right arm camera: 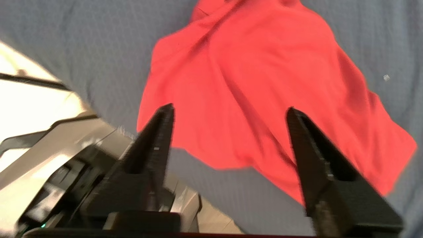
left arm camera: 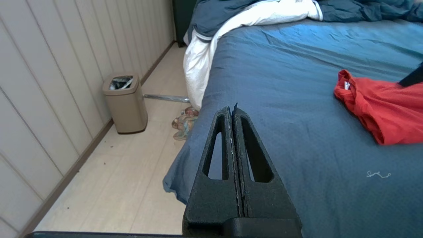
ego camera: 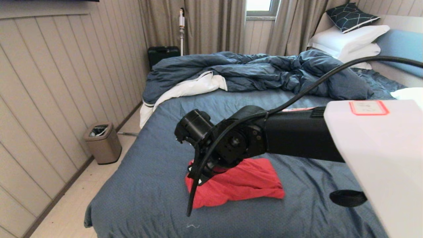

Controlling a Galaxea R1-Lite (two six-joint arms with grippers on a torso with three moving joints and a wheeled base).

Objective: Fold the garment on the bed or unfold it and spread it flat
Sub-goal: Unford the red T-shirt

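Currently positioned over the garment: right gripper, fingers spread wide, holding nothing, pointed down at the red cloth. Garment lying fairly flat, partly folded into a rough rectangle, on the bed, near the foot end, well apart from the duvet piled toward the pillows. Chest print not visible; neck tag facing the left-hand edge of the mattress in the left wrist view. Left gripper parked off that side of the bed, fingers pressed together, empty, well apart from the shirt.

Judged step: approach for another grasp, most likely to go on folding the garment. Recommended: lower onto a single edge or hem rather than the thick middle, to avoid pinching several layers together. Close only when one fold sits between the fingers, clear of the sheet beneath. Risk noted: snagging the sheet with the shirt. Lift gently, then fold over; second arm likely needed at the opposite edge
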